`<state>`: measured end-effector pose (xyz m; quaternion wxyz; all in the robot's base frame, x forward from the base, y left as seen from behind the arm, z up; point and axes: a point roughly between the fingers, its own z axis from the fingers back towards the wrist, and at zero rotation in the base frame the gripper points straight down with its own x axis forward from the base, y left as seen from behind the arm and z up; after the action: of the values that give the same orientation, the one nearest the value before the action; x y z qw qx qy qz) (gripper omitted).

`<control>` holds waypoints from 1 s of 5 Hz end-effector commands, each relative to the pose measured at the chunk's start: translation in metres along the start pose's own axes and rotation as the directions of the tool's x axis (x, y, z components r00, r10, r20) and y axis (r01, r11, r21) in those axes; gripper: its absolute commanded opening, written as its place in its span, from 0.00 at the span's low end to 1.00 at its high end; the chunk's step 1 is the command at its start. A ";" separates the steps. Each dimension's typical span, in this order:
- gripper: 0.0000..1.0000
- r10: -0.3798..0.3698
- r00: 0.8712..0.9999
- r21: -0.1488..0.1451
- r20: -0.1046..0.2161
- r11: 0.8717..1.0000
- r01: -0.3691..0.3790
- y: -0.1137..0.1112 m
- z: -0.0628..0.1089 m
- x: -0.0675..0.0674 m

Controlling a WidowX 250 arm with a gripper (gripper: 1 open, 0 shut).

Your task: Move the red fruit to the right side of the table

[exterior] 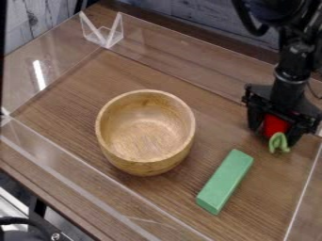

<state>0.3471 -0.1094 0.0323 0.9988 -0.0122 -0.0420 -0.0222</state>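
The red fruit (273,123) lies near the right edge of the brown wood-grain table (151,71), its green leafy end (278,143) pointing toward the front. My gripper (278,130) points straight down over it. Its black fingers (255,120) stand on either side of the fruit, open wide. The fingers hide part of the fruit, and I cannot tell whether they touch it.
A wooden bowl (147,96) sits mid-table, left of the gripper. A green rectangular block (225,181) lies in front of the fruit. Low clear acrylic walls (302,200) border the table, close to the right of the gripper. A clear folded stand (101,30) is at the back left.
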 end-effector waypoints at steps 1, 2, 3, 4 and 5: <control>1.00 0.053 0.996 -0.017 0.076 0.999 -0.052 0.003 0.039 0.019; 1.00 0.075 0.993 -0.022 0.096 0.997 -0.073 0.014 0.057 0.017; 1.00 0.106 0.986 -0.028 0.130 0.994 -0.103 0.031 0.081 0.016; 1.00 0.165 0.973 -0.031 0.159 0.986 -0.162 0.052 0.100 0.014; 1.00 0.214 0.960 -0.023 0.181 0.977 -0.213 0.074 0.114 0.011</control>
<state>0.3501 -0.0305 0.1261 0.9901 -0.0152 -0.1039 0.0927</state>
